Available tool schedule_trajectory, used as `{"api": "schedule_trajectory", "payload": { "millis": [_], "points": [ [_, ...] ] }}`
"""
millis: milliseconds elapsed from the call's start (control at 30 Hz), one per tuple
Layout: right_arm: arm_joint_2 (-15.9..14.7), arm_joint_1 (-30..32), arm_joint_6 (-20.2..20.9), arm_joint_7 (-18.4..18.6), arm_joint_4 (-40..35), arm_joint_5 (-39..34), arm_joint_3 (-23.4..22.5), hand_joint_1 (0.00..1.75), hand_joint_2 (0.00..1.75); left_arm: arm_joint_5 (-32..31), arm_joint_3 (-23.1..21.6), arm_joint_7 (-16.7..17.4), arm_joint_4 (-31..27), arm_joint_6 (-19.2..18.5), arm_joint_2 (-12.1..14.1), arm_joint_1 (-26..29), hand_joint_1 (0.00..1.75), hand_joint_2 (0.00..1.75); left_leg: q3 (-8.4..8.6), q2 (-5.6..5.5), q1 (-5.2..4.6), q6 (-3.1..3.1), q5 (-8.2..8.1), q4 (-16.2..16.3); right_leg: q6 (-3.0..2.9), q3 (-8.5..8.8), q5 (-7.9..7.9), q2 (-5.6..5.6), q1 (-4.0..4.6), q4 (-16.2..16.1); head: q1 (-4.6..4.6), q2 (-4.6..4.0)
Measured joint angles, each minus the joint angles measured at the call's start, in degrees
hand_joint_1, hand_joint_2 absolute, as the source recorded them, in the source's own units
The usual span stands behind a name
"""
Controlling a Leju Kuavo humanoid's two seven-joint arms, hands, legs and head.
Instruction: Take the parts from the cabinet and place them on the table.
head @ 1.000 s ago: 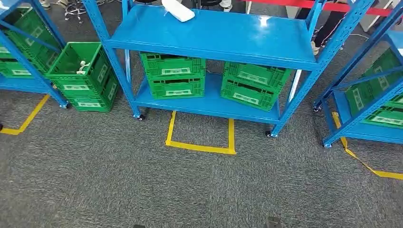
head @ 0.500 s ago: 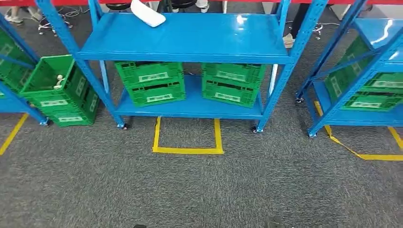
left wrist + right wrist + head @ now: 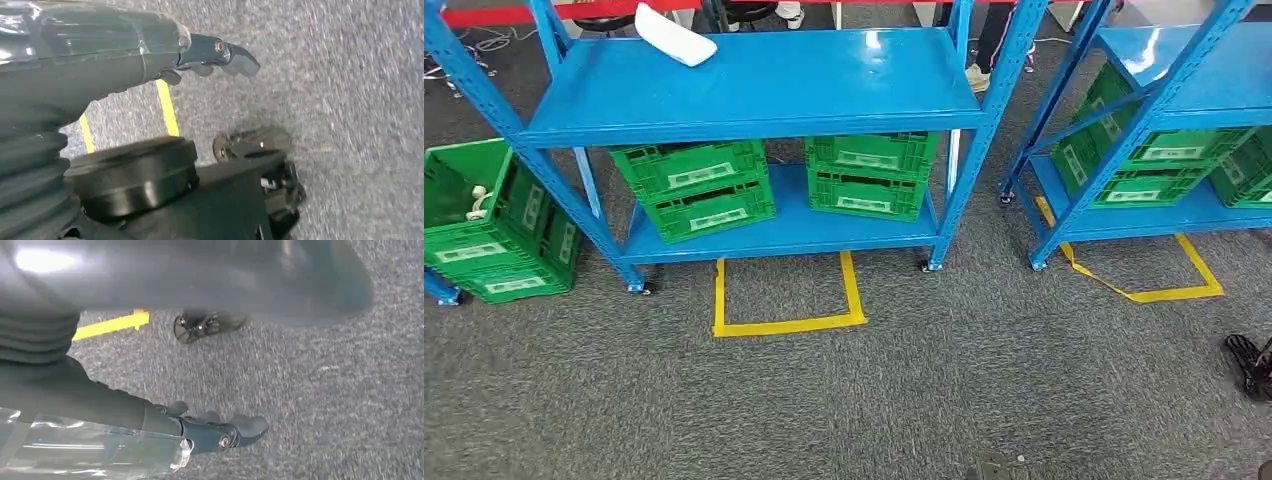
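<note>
We're facing the blue rack (image 3: 754, 85), white part (image 3: 674, 35) lying at 11 o'clock. Left hand (image 3: 215, 55) and right hand (image 3: 220, 432) are hanging empty, fingers loosely apart. We're risking clipping the upright (image 3: 969, 150) when reaching.

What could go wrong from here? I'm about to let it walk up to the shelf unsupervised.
The white part lies at the back of the blue shelf, so reaching it may mean leaning over the front edge. The shelf stands on small casters and might roll if bumped.
</note>
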Motion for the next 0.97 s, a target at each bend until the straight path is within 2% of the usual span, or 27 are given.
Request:
{"api": "schedule_trajectory", "payload": {
  "millis": [100,267,300,333,367,400,733,967],
  "points": [
    [0.1,-0.1,0.1,0.0,0.0,-0.1,0.0,0.0,1.75,-0.1,0.0,0.0,0.0,0.0,0.0,0.0,0.0,0.0,0.13,0.17,-0.15,0.41,-0.14,0.0,-0.13,0.27,0.08,-0.01,-0.05,-0.3,0.46,0.0],
    [0.2,-0.1,0.1,-0.1,0.0,-0.1,0.0,0.0,1.75,-0.1,0.0,0.0,0.0,0.0,0.0,0.0,0.0,0.0,0.15,0.41,-0.34,0.81,-0.31,0.1,0.28,0.41,0.29,0.05,-0.15,-0.8,0.59,0.0],
    [0.2,-0.1,0.1,-0.1,0.0,-0.1,0.0,0.0,1.75,-0.1,0.0,0.0,0.0,0.0,0.0,0.0,0.0,0.0,0.15,0.44,-0.39,0.9,-0.37,0.1,0.88,0.43,0.21,0.07,-0.23,-0.9,0.57,0.0],
    [0.2,-0.1,0.1,-0.1,0.0,-0.1,0.0,0.0,1.75,-0.1,0.0,0.0,0.0,0.0,0.0,0.0,0.0,0.0,0.15,0.46,-0.45,1.01,-0.4,0.1,1.74,0.49,0.17,0.07,-0.36,-1.0,0.59,0.0],
    [0.2,-0.1,0.1,-0.1,0.0,-0.1,0.0,0.0,1.75,-0.1,0.0,0.0,0.0,0.0,0.0,0.0,0.0,0.0,0.15,0.47,-0.51,1.02,-0.4,0.1,2.12,0.5,0.16,0.07,-0.44,-1.0,0.59,0.0],
    [0.2,-0.1,0.1,-0.1,0.0,-0.1,0.0,0.0,1.75,-0.1,0.0,0.0,0.0,0.0,0.0,-0.1,0.0,1.75,0.17,0.48,-0.52,1.04,-0.42,0.1,2.14,0.5,0.15,0.07,-0.46,-1.0,0.5,0.0],
    [0.2,-0.1,0.9,0.5,0.0,-0.1,0.0,0.0,1.75,-0.1,0.0,0.8,0.0,-0.1,0.0,-0.1,0.0,1.75,0.3,0.5,-0.44,1.03,-0.43,0.1,2.32,0.49,0.03,0.06,-0.39,-0.9,0.39,0.0],
    [0.2,-0.1,0.6,3.9,0.0,0.1,0.0,0.0,1.75,-1.8,0.0,3.8,0.0,1.6,-0.4,-0.1,0.0,1.75,0.31,0.52,-0.43,1.02,-0.43,0.1,2.3,0.5,0.02,0.07,-0.39,-0.9,0.39,0.0]
  ]
}}
